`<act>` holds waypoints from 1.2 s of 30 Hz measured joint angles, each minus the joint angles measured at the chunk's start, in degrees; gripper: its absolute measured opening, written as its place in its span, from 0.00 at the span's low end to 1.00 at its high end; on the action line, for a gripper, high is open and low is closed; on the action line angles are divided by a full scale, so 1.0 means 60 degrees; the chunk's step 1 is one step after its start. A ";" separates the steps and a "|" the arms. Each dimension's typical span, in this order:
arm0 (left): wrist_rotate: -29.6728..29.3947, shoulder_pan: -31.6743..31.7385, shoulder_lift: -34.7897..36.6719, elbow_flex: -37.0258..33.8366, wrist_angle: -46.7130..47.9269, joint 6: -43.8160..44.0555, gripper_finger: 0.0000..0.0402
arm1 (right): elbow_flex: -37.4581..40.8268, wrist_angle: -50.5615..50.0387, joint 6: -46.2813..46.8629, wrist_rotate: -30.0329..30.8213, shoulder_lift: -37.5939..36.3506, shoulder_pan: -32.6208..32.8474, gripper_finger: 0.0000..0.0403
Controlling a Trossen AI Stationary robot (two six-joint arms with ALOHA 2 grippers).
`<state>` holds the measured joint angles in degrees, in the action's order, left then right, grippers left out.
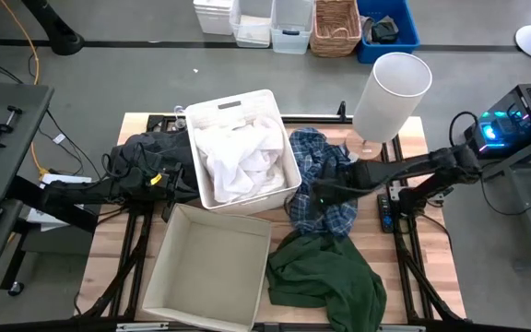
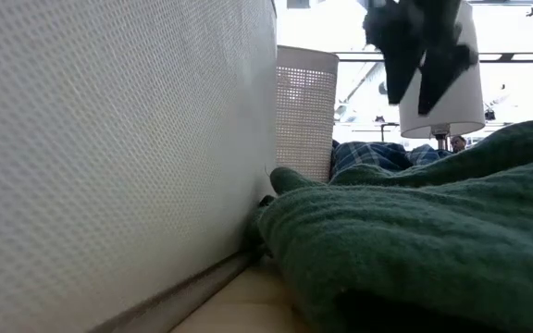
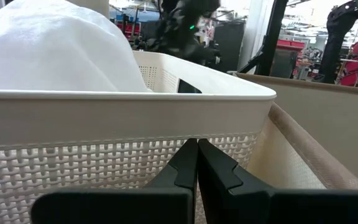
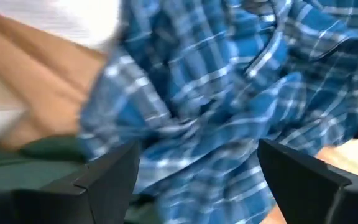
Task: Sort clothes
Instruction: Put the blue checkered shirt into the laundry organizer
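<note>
One slotted white basket [image 1: 203, 189] stands near the middle of the table [image 1: 431, 267] and serves as the landmark. One empty beige box [image 1: 206, 267] sits touching the basket's front edge. One dark green garment [image 1: 325, 277] lies crumpled beside that box, diagonally in front of the basket toward the right arm's side. One heap of white clothes [image 1: 238, 157] fills the basket. One blue-and-white plaid shirt [image 1: 325, 184] lies just beside the basket on the right arm's side, its lower part touching the green garment. One dark garment [image 1: 150, 152] lies bunched against the basket's opposite side. One tall white lampshade [image 1: 390, 92] stands behind the plaid shirt, away from the basket.

The right gripper [image 4: 197, 168] hangs over the plaid shirt, fingers spread wide and empty. The left gripper [image 3: 197, 165] rests beside the basket's wall, fingers pressed together with nothing between them.
</note>
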<state>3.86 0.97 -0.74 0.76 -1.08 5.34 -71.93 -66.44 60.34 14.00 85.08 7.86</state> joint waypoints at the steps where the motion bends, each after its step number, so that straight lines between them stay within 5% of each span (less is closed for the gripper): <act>1: 0.0000 0.0000 0.0001 0.0002 0.0000 0.0000 0.00 | 0.0190 0.0049 -0.0382 -0.0060 0.0000 -0.0272 0.80; 8: 0.0000 0.0000 0.0002 -0.0001 0.0000 0.0000 0.00 | 0.1670 0.0809 -0.3562 -0.0124 -0.0011 -0.1712 0.80; 16: 0.0000 0.0000 0.0002 -0.0002 0.0000 0.0000 0.00 | 0.3129 0.3854 -0.8454 -0.1103 0.0001 -0.2181 0.80; 22: 0.0000 0.0003 0.0002 0.0000 0.0000 0.0000 0.00 | 0.4584 0.5571 -0.8865 -0.1273 0.0641 -0.2640 0.78; 25: 0.0000 0.0003 0.0002 -0.0002 0.0000 0.0000 0.00 | 0.5228 0.6208 -0.8196 -0.1254 0.0920 -0.2607 0.65; 30: 0.0000 0.0000 0.0001 0.0002 0.0000 0.0000 0.00 | 0.5546 0.6041 -0.7324 -0.1127 0.0594 -0.2094 0.09; 36: 0.0000 0.0004 0.0002 0.0002 0.0002 0.0000 0.00 | 0.4366 0.2058 -0.5995 -0.1880 -0.1605 -0.1326 0.07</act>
<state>3.86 0.99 -0.73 0.78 -1.07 5.34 -45.74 -54.09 24.37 2.72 75.44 -0.10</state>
